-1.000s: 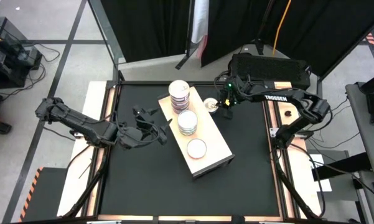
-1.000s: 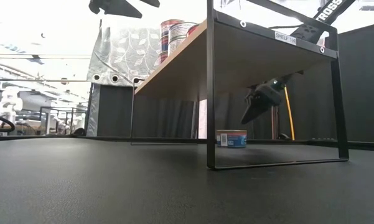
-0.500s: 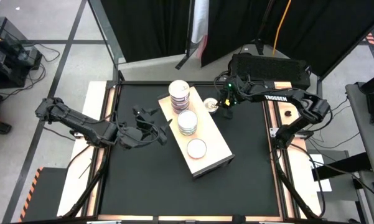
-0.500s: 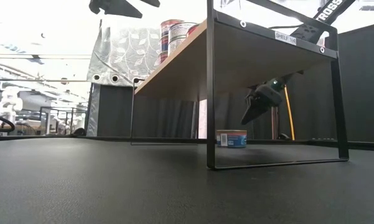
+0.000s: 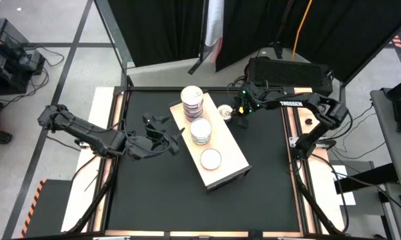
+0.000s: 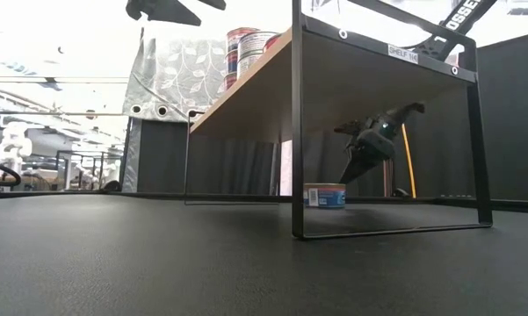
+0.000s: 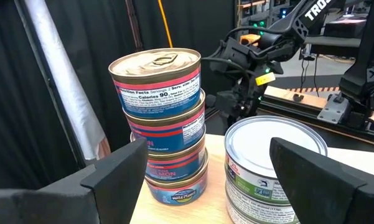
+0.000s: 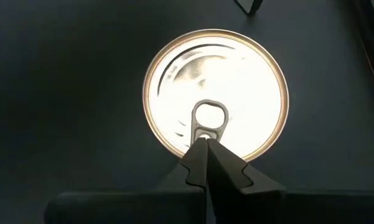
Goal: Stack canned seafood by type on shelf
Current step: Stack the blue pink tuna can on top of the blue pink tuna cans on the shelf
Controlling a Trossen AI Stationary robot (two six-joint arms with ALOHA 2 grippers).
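The light-wood shelf (image 5: 221,163) stands on black frame legs in the middle of the table. On it are a tall stack of pink-and-blue-labelled cans (image 7: 163,124), a shorter stack of green-and-white-labelled cans (image 7: 271,168) and a single can (image 5: 210,159). One loose blue-labelled can (image 6: 325,195) sits on the tabletop by the shelf's far right side. My right gripper (image 6: 343,179) is shut, slanting down right over this can's lid (image 8: 215,93). My left gripper (image 7: 215,180) is open, held up at shelf-top height and facing the two stacks, touching nothing. My right gripper's shut fingertips (image 8: 199,146) slant down from the table's right onto the base of the pull tab (image 8: 210,118) on the loose can's lid. Whether they touch the lid I cannot tell. The can sits flat on the tabletop.
The shelf's black frame legs (image 6: 297,132) stand between the near table and the loose can. Black curtains and a leaf-patterned cloth (image 6: 171,79) hang behind the table. Bare black tabletop (image 5: 187,207) lies along the near edge.
My right gripper has sunk a little toward the loose can's lid, staying shut. The can has not moved.
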